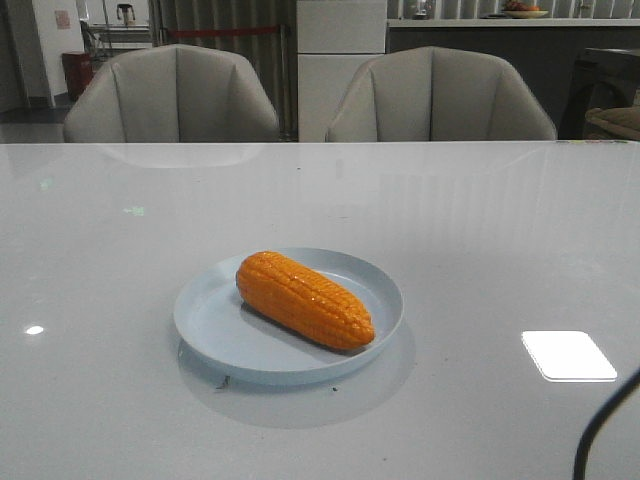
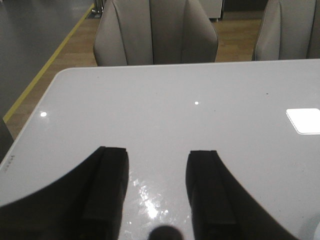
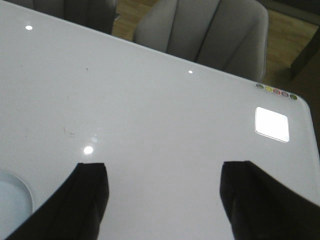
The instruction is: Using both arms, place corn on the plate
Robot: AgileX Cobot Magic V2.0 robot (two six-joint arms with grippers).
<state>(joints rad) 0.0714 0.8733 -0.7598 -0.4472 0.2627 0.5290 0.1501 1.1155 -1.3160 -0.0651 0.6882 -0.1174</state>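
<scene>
Both tools stand spread and empty over bare tabletop (image 1: 480,230): the left tool (image 2: 157,187) sees only a sliver of the plate, while the right tool (image 3: 162,200) has the plate (image 3: 12,202) rim just at its side. The corn (image 1: 303,298) already lies on the plate (image 1: 215,320), long axis diagonal, tapered tip toward the robot's right, so the right arm seems nearer.

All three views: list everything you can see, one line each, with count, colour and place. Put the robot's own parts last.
corn: one, orange, lying on the plate.
plate: one, pale blue, on the table, near the middle.
table: one, glossy white, fills the front view.
chairs: two, grey, behind the table's far edge.
cable: one, black, front view's lower right corner.
left pincer: one, black, open, above bare table.
right pincer: one, black, open, above the table beside the plate's rim.
</scene>
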